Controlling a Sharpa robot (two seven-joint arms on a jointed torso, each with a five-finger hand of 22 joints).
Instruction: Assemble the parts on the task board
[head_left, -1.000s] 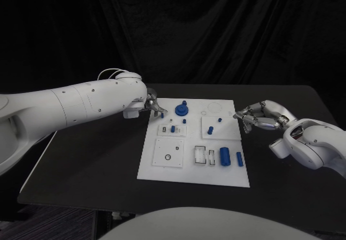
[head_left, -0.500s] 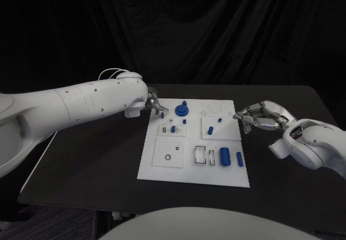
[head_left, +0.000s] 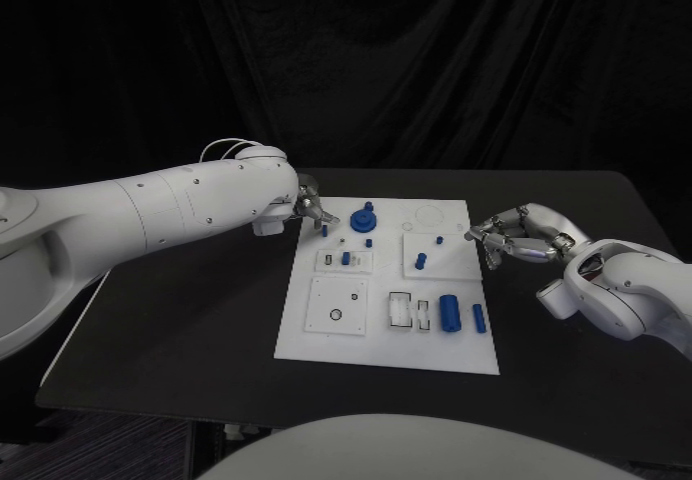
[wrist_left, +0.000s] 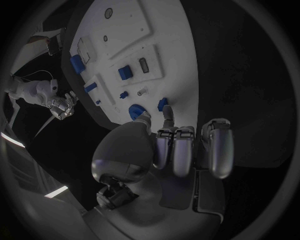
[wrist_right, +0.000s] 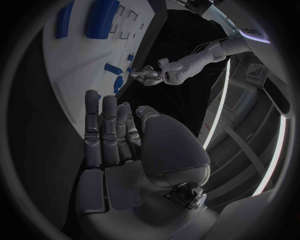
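Fingers of the left hand (head_left: 306, 212) hover above a small blue part (wrist_left: 162, 104) at the far left corner of the task board (head_left: 332, 338); best to lower them straight and grip it squarely. I count about eight blue parts. The right hand (head_left: 515, 236) hangs loosely curled and empty beside the board's right edge.

The right hand (wrist_right: 115, 135) is held out with its fingers (wrist_right: 94, 125) apart and nothing in them, toward the white task board (wrist_right: 75, 55). Blue parts (wrist_right: 100, 17) lie on the board. Above its far left corner hovers the left hand (wrist_right: 150, 75).
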